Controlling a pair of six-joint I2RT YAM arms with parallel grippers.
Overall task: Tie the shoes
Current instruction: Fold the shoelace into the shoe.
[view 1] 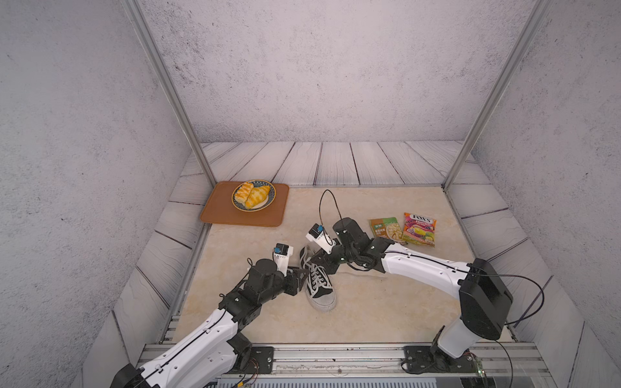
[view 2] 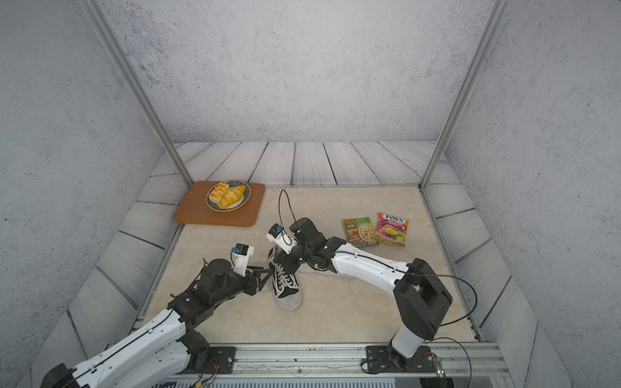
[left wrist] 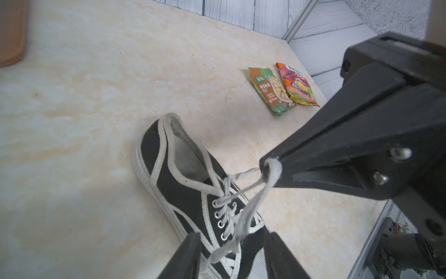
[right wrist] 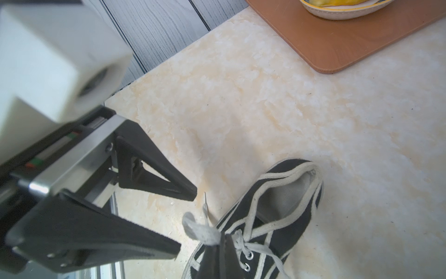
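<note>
The black canvas shoe (view 1: 319,285) with white sole and laces lies on the marble-look table, toe toward the front edge, seen in both top views (view 2: 286,285). My right gripper (right wrist: 220,244) is shut on a loop of white lace (right wrist: 200,229) above the eyelets; its closed tip (left wrist: 268,166) holds the lace taut. From there a lace strand (left wrist: 251,207) runs down between the fingers of my left gripper (left wrist: 233,251), which stands open at the shoe's left side (view 1: 302,272). Neither finger touches the strand.
A brown tray (view 1: 215,215) with a plate of pastries (view 1: 270,203) sits at the back left. Two snack packets (view 1: 386,230) (view 1: 420,230) lie to the right, behind my right arm. Metal frame posts and wood-look side panels border the table.
</note>
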